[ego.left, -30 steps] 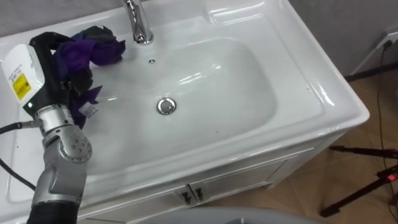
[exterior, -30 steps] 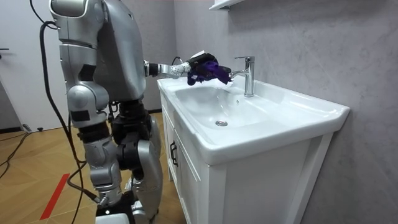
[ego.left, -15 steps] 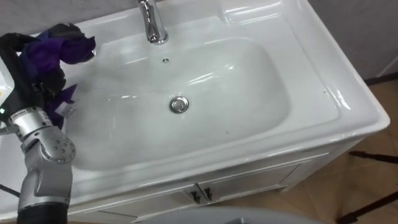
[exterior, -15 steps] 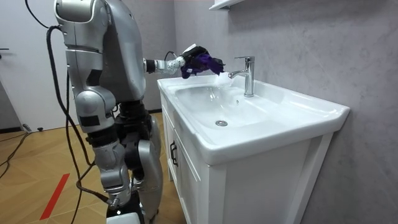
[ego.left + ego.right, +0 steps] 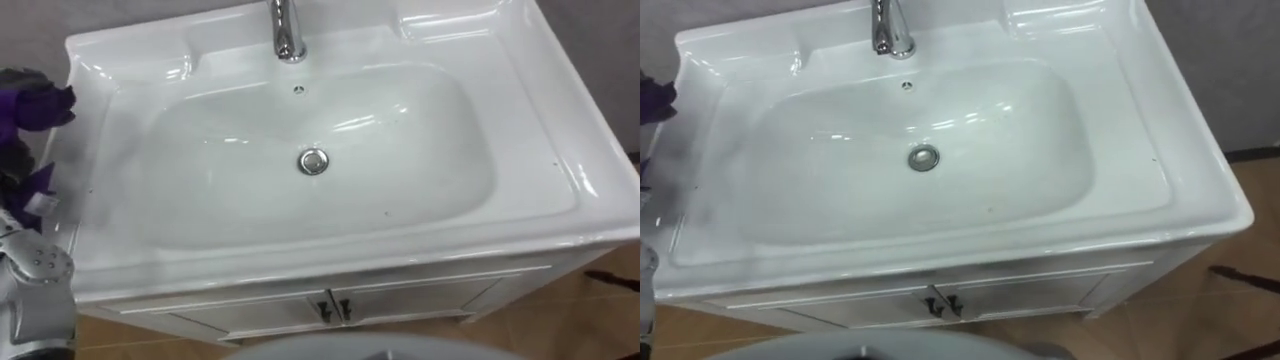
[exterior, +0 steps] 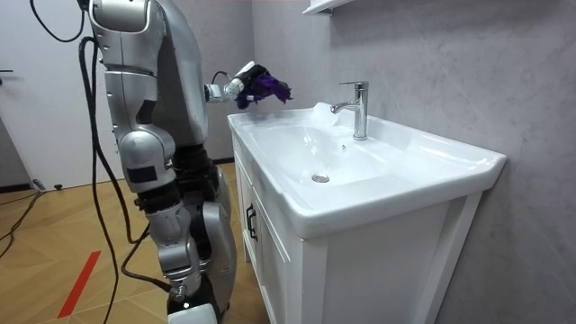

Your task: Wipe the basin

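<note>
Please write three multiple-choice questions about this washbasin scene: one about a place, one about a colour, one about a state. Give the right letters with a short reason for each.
1. Where is the cloth?
A. Over the drain, in the bowl
B. In the left hand, raised by the left edge of the basin
C. Draped on the faucet

2. What colour is the cloth?
A. Yellow
B. White
C. Purple

3. How are the cabinet doors under the basin?
A. Both shut
B. One open
C. Both wide open

Answers:
1 B: the room view shows the hand holding the cloth up, off the basin.
2 C: the cloth looks purple in the eye views and the room view.
3 A: the door fronts lie flush, with their handles side by side.
</note>
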